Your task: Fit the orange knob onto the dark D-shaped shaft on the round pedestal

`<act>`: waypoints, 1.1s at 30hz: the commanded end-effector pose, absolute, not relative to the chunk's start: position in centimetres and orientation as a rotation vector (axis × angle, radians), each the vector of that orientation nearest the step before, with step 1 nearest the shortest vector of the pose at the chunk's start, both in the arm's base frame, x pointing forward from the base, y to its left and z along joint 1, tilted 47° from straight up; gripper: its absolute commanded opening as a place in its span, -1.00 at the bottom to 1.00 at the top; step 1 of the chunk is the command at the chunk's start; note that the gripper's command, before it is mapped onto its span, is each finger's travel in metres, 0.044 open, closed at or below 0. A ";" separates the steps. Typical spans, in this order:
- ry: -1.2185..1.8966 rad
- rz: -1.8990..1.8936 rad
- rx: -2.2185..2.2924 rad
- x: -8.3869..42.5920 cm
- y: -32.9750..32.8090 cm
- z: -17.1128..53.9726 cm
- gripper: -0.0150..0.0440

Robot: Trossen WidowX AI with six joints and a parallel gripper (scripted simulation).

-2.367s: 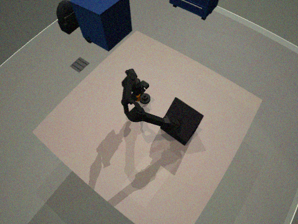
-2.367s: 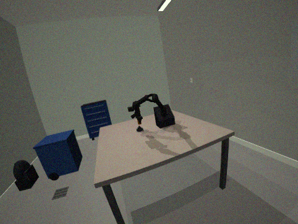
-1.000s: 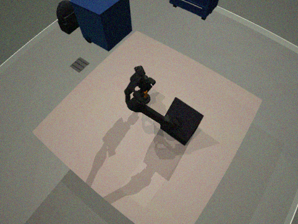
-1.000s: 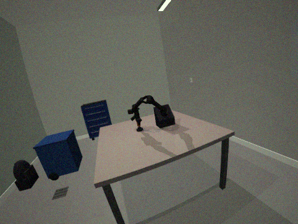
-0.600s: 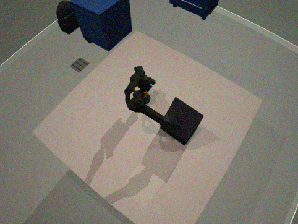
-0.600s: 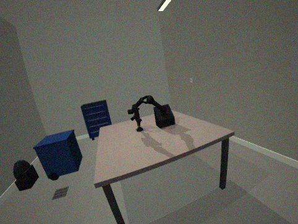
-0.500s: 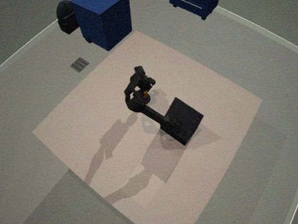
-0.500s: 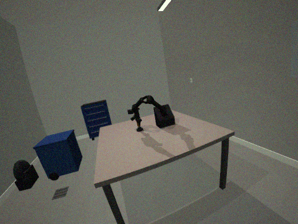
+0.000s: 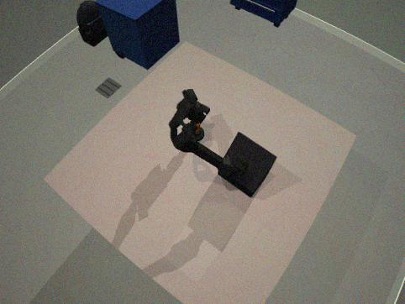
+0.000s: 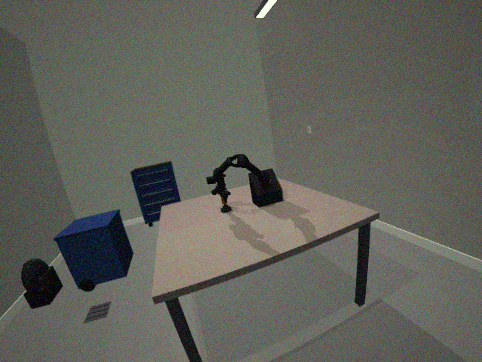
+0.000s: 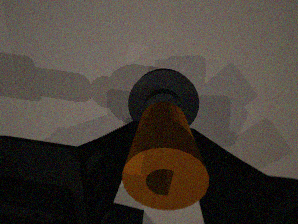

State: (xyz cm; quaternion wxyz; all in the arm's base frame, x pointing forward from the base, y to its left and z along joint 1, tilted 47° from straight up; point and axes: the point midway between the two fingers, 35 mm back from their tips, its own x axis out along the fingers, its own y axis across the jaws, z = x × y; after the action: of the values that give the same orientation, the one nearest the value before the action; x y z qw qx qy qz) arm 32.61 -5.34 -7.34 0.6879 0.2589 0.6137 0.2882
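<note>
The orange knob is upright between the fingers of my gripper, which is shut on it. The knob's top shows a dark D-shaped hole, its flat side to the right in the wrist view. The dark round pedestal stands on the table under the knob. The knob's lower end overlaps the pedestal's middle in the wrist view. The shaft is hidden by the knob; I cannot tell whether it is inside the hole or whether the knob touches it.
The arm reaches over the pale table from a black block-shaped base. Dark shadows of the arm lie across the table. A blue cabinet stands on the floor beyond the table.
</note>
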 end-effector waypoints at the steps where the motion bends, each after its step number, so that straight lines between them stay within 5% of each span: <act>1: 1.341 0.692 0.522 32.7 -5.5 -7.4 -0.49; 33: 1.341 0.692 0.522 32.5 -5.3 -7.5 -0.49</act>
State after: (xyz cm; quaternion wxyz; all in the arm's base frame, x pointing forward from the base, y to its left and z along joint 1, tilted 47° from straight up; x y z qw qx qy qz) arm 32.58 -5.11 -7.60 0.6972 0.2336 0.6026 0.3103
